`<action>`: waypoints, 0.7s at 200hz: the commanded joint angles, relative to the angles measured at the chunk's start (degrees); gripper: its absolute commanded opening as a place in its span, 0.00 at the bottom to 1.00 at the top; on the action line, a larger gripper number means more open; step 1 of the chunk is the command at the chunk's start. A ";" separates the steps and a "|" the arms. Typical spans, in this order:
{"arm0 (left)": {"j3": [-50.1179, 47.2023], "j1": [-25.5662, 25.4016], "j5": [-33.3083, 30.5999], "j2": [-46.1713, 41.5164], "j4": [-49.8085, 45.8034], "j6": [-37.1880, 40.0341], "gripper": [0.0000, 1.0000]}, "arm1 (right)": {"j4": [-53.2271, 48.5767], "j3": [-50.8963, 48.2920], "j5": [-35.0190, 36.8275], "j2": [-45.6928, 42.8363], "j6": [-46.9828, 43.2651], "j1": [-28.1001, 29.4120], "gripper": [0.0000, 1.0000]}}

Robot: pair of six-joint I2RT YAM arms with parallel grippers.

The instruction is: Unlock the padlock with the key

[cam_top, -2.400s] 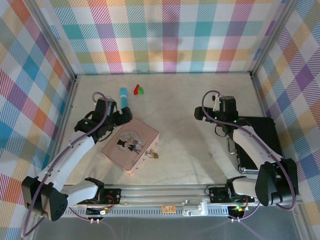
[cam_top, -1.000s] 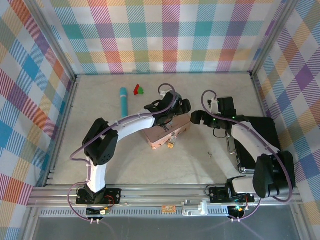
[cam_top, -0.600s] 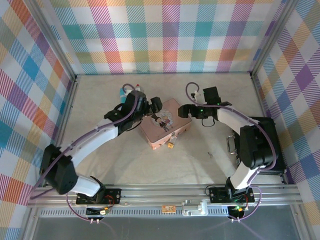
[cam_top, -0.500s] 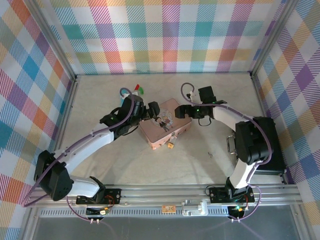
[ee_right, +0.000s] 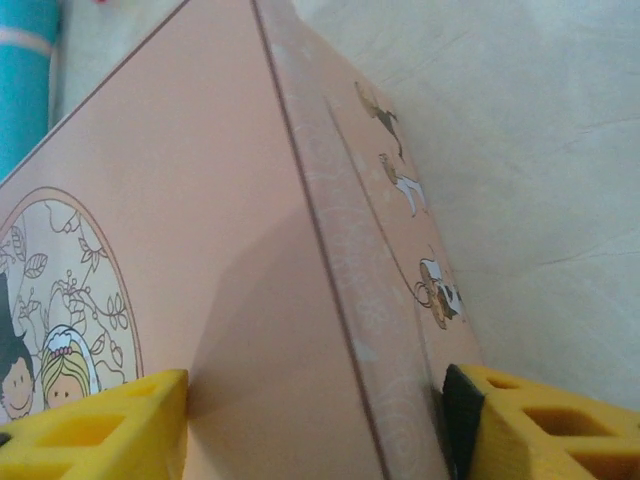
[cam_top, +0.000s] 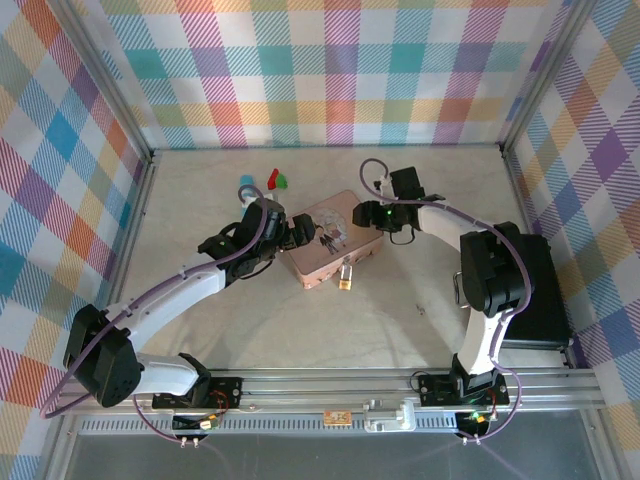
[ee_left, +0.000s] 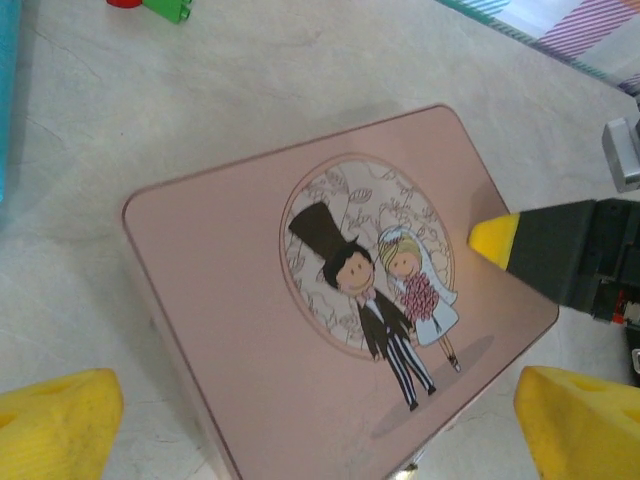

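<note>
The pink box (cam_top: 325, 245) with a cartoon couple on its lid lies mid-table. The small brass padlock (cam_top: 345, 277) hangs at its near edge. The key (cam_top: 419, 309) is a faint sliver on the table to the right of the box, away from both grippers. My left gripper (cam_top: 290, 233) hovers at the box's left side, its yellow fingers (ee_left: 55, 425) spread wide over the lid with nothing between them. My right gripper (cam_top: 366, 215) is at the box's far right corner. One finger (ee_right: 95, 425) rests on the lid and the other pad (ee_right: 455, 420) presses the side wall.
A turquoise cylinder (cam_top: 245, 186) and small red (cam_top: 272, 177) and green (cam_top: 283, 181) pieces lie behind the left arm. A black block (cam_top: 535, 290) sits by the right wall. Plaid walls close in the table on three sides.
The right gripper slid left onto the box's corner and its jaws narrowed around it. The left gripper drew back from over the lid to the box's left side. The box turned slightly.
</note>
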 commanded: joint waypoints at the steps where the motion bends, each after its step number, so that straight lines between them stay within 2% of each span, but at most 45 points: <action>1: 0.46 -0.10 1.02 0.65 1.27 0.85 1.00 | -2.55 -0.22 8.50 2.96 6.41 -2.67 0.62; 56: -2.33 -0.18 4.89 1.42 4.98 -1.14 1.00 | -0.89 -0.53 13.46 2.89 10.68 -4.02 0.59; 113: -4.77 -0.88 9.26 2.77 8.94 -2.79 1.00 | -0.52 9.89 8.87 10.08 7.49 -4.42 0.59; 140: -5.59 -1.80 10.57 3.63 10.57 -2.94 1.00 | -2.84 15.02 6.74 10.38 4.14 -4.43 0.65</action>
